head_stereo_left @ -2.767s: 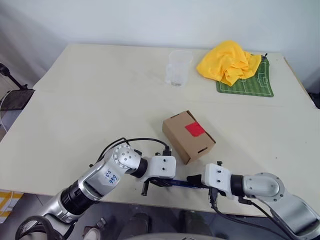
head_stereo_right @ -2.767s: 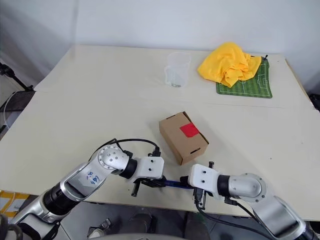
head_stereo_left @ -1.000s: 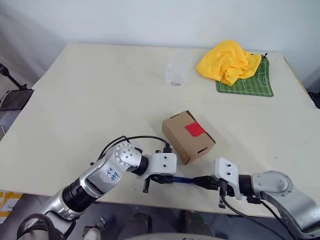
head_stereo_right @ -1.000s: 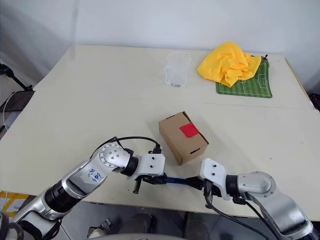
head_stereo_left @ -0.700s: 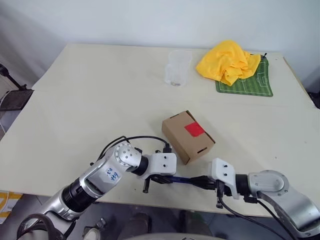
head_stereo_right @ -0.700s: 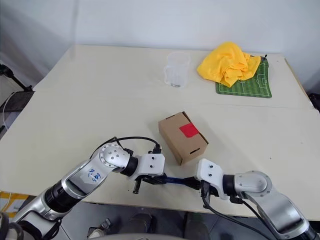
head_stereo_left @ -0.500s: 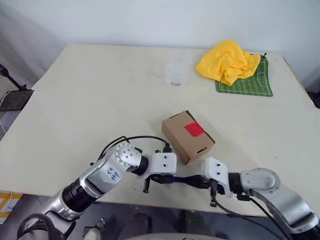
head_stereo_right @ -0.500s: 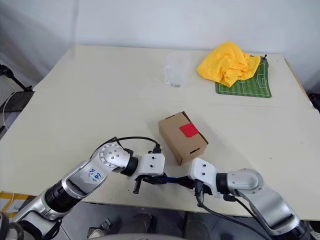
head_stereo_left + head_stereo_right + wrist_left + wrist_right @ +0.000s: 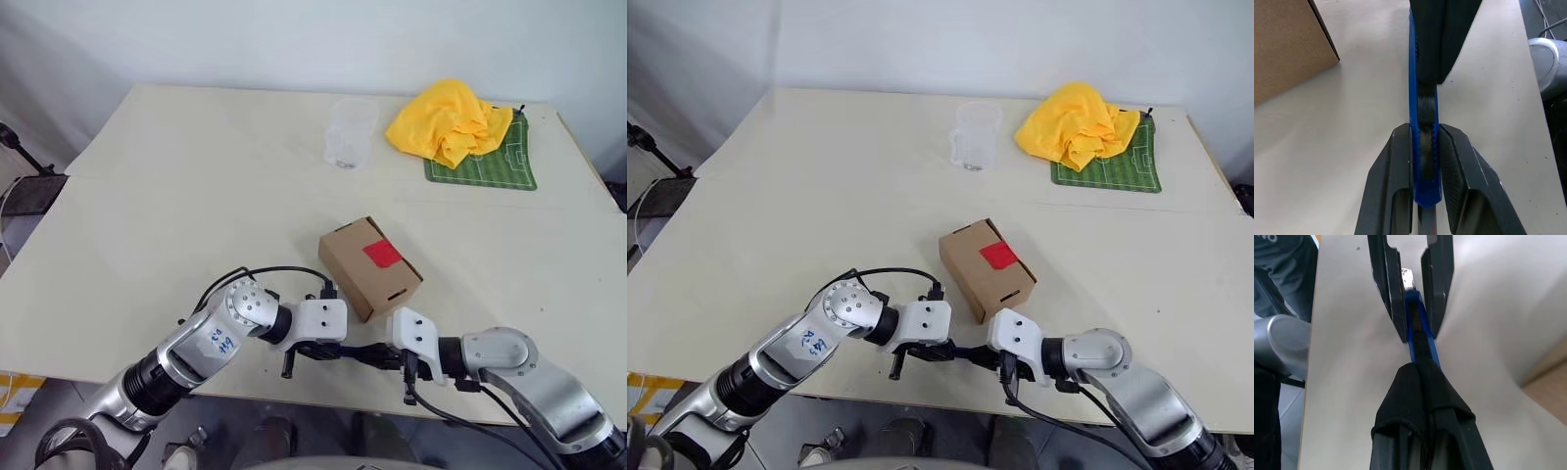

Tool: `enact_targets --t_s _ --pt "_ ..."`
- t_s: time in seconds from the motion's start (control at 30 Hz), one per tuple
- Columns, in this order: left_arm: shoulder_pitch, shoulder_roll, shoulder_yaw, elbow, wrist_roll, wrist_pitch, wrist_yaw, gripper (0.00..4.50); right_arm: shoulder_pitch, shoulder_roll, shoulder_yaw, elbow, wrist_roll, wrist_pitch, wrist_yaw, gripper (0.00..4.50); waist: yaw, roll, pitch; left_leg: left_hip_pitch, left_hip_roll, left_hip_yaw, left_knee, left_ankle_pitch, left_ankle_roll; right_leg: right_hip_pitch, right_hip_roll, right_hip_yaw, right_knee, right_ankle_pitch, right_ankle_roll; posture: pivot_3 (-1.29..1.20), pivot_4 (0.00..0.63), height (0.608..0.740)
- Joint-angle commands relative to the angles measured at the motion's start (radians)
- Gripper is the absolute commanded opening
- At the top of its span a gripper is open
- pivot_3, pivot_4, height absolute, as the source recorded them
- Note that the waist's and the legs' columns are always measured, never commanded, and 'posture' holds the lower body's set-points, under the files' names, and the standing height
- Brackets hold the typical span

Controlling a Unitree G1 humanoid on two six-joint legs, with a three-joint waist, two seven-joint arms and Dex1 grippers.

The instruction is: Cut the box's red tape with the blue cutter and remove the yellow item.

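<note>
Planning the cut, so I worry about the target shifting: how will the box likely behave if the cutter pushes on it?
The box looks like small, light cardboard resting unrestrained on the smooth table, so it would probably slide. Its walls may flex near the red tape.

The box point(image 9: 369, 266) sits on the tabletop point(image 9: 176, 215), near its front edge. The tape point(image 9: 382, 254) lies on top of the box. Behind the box, well apart, stands a cup point(image 9: 350, 133). Right of the cup lies a cloth point(image 9: 447, 121), partly on a mat point(image 9: 495, 159) at the far right corner. In front of the box the cutter point(image 9: 361, 354) lies crosswise, with the left tool point(image 9: 312, 353) at its left end and the right tool point(image 9: 389, 359) at its right end.
</note>
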Motion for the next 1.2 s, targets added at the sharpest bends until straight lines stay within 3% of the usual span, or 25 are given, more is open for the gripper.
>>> enact_targets --t_s 0.03,0.3,0.43,0.47,0.57,0.63,0.77,0.87,0.97,1.07,1.2 --pt "0.01 -0.001 -0.026 0.0 -0.004 -0.001 0.001 0.45 -0.007 0.014 0.024 0.009 0.007 0.027 -0.002 0.01 0.0 0.0 0.0 0.0 0.0 0.0 0.0 0.0 0.0 0.0 0.0 0.0 0.0 0.0 0.0 0.0 0.15 0.74" --pt "0.015 0.005 -0.025 0.003 -0.001 -0.014 0.002 0.45 -0.012 0.012 0.005 -0.003 0.036 0.051 0.018 0.01 0.0 0.0 0.0 0.0 0.0 0.0 0.0 0.0 0.0 0.0 0.0 0.0 0.0 0.0 0.0 0.0 0.15 0.74" --pt "0.031 0.029 -0.006 0.005 -0.007 -0.042 -0.006 0.45 0.037 -0.022 -0.098 -0.056 0.124 0.049 0.048 0.01 0.001 0.0 0.0 -0.001 0.0 0.0 0.0 0.0 0.0 -0.001 0.0 0.0 -0.001 0.0 0.0 0.0 0.15 0.74" --pt "0.047 0.045 0.029 0.013 -0.016 -0.094 -0.005 0.45 0.064 -0.033 -0.192 -0.093 0.215 0.103 0.042 0.01 0.0 0.0 0.0 -0.001 0.0 0.0 0.0 0.0 0.0 0.0 0.0 0.0 -0.001 0.0 0.0 0.0 0.15 0.74" --pt "0.108 0.088 0.156 0.042 -0.072 -0.329 -0.034 0.45 0.158 -0.095 -0.491 -0.195 0.513 0.265 0.038 0.62 -0.004 0.004 0.002 -0.002 0.001 0.0 -0.001 0.0 0.0 -0.002 -0.003 0.001 -0.001 0.0 0.0 0.0 0.15 0.74" --pt "0.132 0.097 0.208 0.063 -0.112 -0.425 -0.061 0.45 0.197 -0.147 -0.6 -0.223 0.663 0.359 0.01 1.29 -0.001 0.004 0.002 -0.002 0.003 0.0 -0.001 0.0 -0.001 -0.002 -0.004 0.001 -0.001 0.0 -0.001 0.0 0.15 0.74" --pt "0.151 0.1 0.305 0.1 -0.182 -0.638 -0.127 0.45 0.272 -0.328 -0.812 -0.202 1.164 0.52 -0.213 2.65 0.003 0.005 0.003 -0.002 0.002 -0.001 -0.001 0.0 0.0 0.0 -0.007 0.001 -0.002 0.0 -0.002 0.0 0.15 0.74" --pt "0.145 0.07 0.335 0.091 -0.231 -0.723 -0.15 0.45 0.297 -0.508 -0.815 -0.152 1.554 0.456 -0.473 3.7 0.002 0.005 0.003 -0.002 0.002 -0.001 -0.001 0.0 0.001 0.001 -0.008 0.0 -0.004 0.0 -0.001 0.0 0.15 0.74" --pt "0.129 0.05 0.328 0.088 -0.242 -0.756 -0.167 0.45 0.305 -0.586 -0.759 -0.133 1.663 0.38 -0.558 4.47 0.002 0.004 0.004 -0.002 0.001 0.0 -0.001 0.0 0.002 0.001 -0.01 0.0 -0.004 0.001 -0.001 0.0 0.15 0.74" --pt "0.077 0.023 0.283 0.081 -0.216 -0.753 -0.175 0.45 0.253 -0.66 -0.646 -0.114 1.663 0.323 -0.586 4.47 0.003 0.002 0.005 -0.003 0.001 0.001 0.0 0.0 0.002 0.0 -0.009 -0.002 -0.005 0.001 0.0 0.0 0.15 0.74" --pt "0.041 -0.005 0.258 0.093 -0.198 -0.744 -0.161 0.45 0.097 -0.606 -0.456 -0.097 1.663 0.263 -0.661 4.47 0.002 0.001 0.006 -0.004 0.0 0.001 0.0 0.0 0.004 0.001 -0.009 -0.004 -0.006 0.002 0.002 0.0 0.15 0.74"
